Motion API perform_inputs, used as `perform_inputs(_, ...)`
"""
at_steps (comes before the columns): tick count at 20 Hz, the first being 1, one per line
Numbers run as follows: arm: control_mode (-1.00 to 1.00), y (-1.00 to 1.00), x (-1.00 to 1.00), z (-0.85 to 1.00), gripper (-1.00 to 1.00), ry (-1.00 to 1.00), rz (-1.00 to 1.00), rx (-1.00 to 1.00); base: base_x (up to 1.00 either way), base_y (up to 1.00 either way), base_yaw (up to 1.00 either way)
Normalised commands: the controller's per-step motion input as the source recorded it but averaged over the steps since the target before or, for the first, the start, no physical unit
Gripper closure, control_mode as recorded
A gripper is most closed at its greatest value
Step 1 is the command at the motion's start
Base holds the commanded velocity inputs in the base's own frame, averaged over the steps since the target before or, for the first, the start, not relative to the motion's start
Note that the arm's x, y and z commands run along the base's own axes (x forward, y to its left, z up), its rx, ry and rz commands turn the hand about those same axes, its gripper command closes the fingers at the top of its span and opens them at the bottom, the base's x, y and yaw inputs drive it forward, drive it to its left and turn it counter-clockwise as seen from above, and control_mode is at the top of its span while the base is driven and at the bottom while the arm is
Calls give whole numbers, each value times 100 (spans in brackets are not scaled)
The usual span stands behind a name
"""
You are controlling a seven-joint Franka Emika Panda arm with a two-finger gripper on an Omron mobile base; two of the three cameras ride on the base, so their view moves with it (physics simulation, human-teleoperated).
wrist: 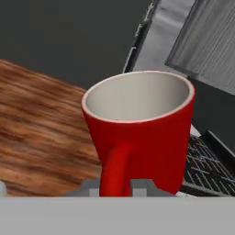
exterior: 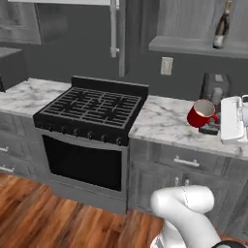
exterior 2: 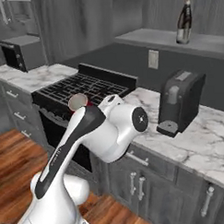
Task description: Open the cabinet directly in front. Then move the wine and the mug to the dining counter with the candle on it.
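The mug (exterior: 201, 114), bright red with a pale inside, is seen in the left base view held up above the marble worktop (exterior: 160, 118), to the right of the black stove (exterior: 92, 110). It is clamped at its lower right by the gripper (exterior: 211, 127), of which the white hand is seen at the right edge. The wine (exterior: 222, 26) is stood upright on the shelf of the open cabinet (exterior: 193, 46) at the upper right, well above the mug. A cabinet door (exterior: 116, 34) with a long silver handle is seen edge-on above the stove.

In the right base view, the white arm (exterior 2: 105, 128) is placed in the foreground and most of the mug is hidden behind it; only the pale rim and a little red (exterior 2: 79, 102) are seen, in front of the stove (exterior 2: 80, 90). The wine (exterior 2: 184, 19) is seen on the cabinet shelf (exterior 2: 161, 38), above the black coffee machine (exterior 2: 180, 101) on the worktop (exterior 2: 198, 137).

In the hand view, the mug (wrist: 142, 133) is shown very close and tilted, with its handle turned toward the camera. The handle is gripped between the closed fingers at the bottom edge. Wooden floor (wrist: 41, 124) is seen at the left and the stove grate (wrist: 206, 165) at the lower right.
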Motion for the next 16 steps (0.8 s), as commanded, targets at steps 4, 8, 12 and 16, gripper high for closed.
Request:
perform_inputs(4,100,0,0,0,100,0,0,0,-4,0,100)
perform_inputs(8,100,0,0,0,100,0,0,0,-4,0,100)
perform_inputs(12,100,0,0,0,100,0,0,0,-4,0,100)
perform_inputs(16,100,0,0,0,100,0,0,0,-3,0,100)
